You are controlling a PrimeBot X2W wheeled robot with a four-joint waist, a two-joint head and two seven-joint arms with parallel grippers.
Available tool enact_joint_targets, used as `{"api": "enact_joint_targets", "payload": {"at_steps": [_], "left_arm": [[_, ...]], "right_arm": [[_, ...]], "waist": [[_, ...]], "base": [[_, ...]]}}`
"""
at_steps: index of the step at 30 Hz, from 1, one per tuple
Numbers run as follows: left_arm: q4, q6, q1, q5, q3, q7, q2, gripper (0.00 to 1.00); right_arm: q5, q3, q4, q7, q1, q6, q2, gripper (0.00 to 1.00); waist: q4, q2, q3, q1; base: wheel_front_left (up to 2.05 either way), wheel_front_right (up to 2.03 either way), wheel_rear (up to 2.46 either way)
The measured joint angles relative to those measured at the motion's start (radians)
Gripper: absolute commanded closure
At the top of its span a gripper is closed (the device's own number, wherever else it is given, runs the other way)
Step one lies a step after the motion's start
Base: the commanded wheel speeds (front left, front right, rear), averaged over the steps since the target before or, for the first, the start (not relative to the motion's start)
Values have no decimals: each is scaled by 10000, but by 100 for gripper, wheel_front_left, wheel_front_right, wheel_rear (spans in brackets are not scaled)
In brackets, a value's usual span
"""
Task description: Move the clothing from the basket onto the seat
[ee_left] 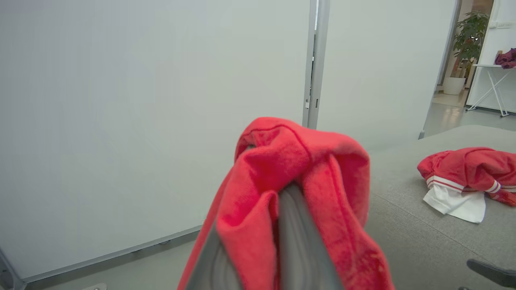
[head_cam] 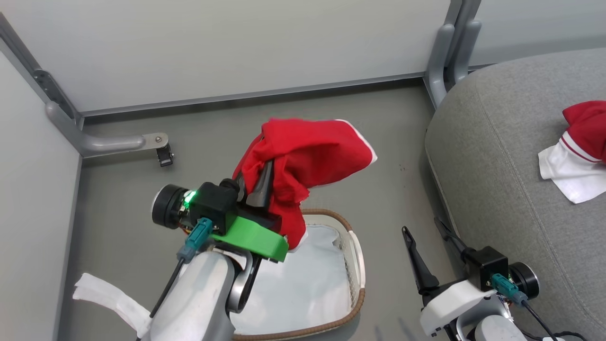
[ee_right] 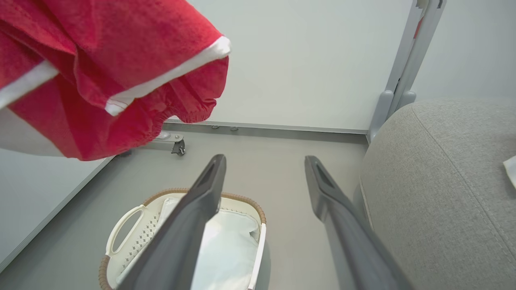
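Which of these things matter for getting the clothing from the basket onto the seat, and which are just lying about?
Job: red clothing, gripped in the left claw above the basket; grey seat; red-and-white garment lying on it.

Lying about: white liner, partition caster, white cloth strip, potted plant, folding table, open right claw.

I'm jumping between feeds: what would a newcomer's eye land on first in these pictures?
First, the bright red garment bunched in the left pincer, held up over the basket, whose white liner shows below. Next, a second red-and-white garment lying on the grey seat at the right. The right pincer is open and empty beside the seat's edge.
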Motion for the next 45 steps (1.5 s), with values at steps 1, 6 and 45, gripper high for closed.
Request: {"api": "enact_joint_targets", "payload": {"at_steps": [1,6,45], "left_arm": [[-140,25,-12,2,-23,0,2,100],[-635,77,-17,-59,-161,-2,0,100],[-265,155,-10,-466,-600,0,0,100]], "right_arm": [[0,10,0,0,5,0,0,0],[4,75,23,0,172,0,0,0],[-372,3574,-947,0,-3355,0,-1039,0]], "waist": [[9,0,-28,0],[16,0,-118,0],[-83,0,274,0]], "base": [[0,0,0],[0,0,0],[0,0,0]]}}
